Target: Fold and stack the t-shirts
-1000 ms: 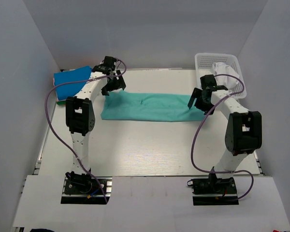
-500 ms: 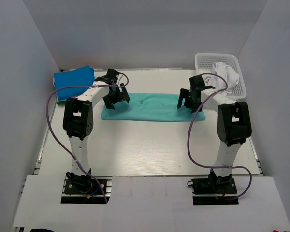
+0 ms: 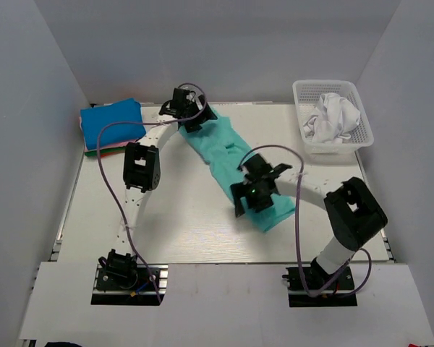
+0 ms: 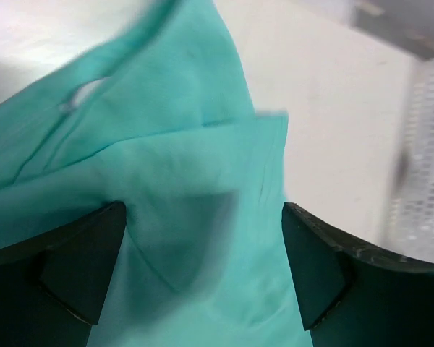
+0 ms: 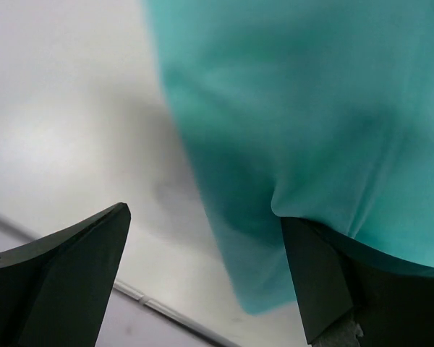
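Overhead; wrist close-ups over teal shirt (image 3: 220, 153)

Basket (image 3: 338, 147) blocking far-right corner, blue t-shirt stack (image 3: 110, 124) far-left

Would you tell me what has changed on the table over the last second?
The teal shirt has swung from crosswise to a diagonal, its right end now nearer. The right gripper moved near and inward with it; the left gripper shifted to its far end. Both stay open. Blue shirt, basket and white shirt stayed put.
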`<state>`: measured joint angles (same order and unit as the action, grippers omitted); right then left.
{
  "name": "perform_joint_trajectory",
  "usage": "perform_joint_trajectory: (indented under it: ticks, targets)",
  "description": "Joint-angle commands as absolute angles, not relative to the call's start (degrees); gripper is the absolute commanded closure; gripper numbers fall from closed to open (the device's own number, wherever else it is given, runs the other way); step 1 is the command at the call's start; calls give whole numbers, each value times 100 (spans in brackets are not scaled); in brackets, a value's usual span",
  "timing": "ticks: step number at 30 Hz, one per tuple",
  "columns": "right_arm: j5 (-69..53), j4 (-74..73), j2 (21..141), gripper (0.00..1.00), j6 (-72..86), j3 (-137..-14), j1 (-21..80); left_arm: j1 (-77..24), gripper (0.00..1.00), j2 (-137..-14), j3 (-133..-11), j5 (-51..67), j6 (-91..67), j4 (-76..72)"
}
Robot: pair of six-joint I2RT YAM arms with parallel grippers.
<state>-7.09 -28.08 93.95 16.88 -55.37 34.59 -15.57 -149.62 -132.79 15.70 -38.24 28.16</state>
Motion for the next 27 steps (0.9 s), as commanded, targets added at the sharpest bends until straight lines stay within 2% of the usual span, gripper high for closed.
perform_joint_trajectory:
  ticks: [1, 3, 4, 7, 10, 14, 17, 22, 27]
  targets:
    - [-1721, -2989, 9281, 10, 1687, -5510, 4644, -1942, 0, -15793, -13639, 2145, -4401, 1944]
    - [-2170, -2909, 9456, 10, 1451, -5981, 5008, -2065, 0, -16030, -13641, 2259, -4700, 1487]
    - [-2206, -3014, 9770, 10, 1328, -6177, 5471, -2065, 0, -16092, -13641, 2198, -4902, 1111]
    - [-2082, -3391, 10307, 10, 792, -7090, 6018, -2065, 0, -16364, -13842, 1995, -5071, 496]
    - [-2022, -3559, 10659, 10, 335, -7697, 6257, -2065, 0, -16418, -13992, 2135, -5071, -33]
    - [-2171, -3665, 10706, 10, 27, -8182, 6415, -2065, 0, -16340, -14045, 1819, -4756, -27]
    - [-1891, -3368, 10260, 10, -141, -8165, 6355, -2004, 0, -16102, -14106, 1767, -4755, -26]
    - [-609, -2901, 9363, 10, 533, -7665, 6284, -1942, 0, -15216, -14221, 1994, -4264, 131]
    - [-36, -2084, 8036, 10, 1537, -6391, 5960, -1942, 0, -13371, -13512, 2443, -3457, 860]
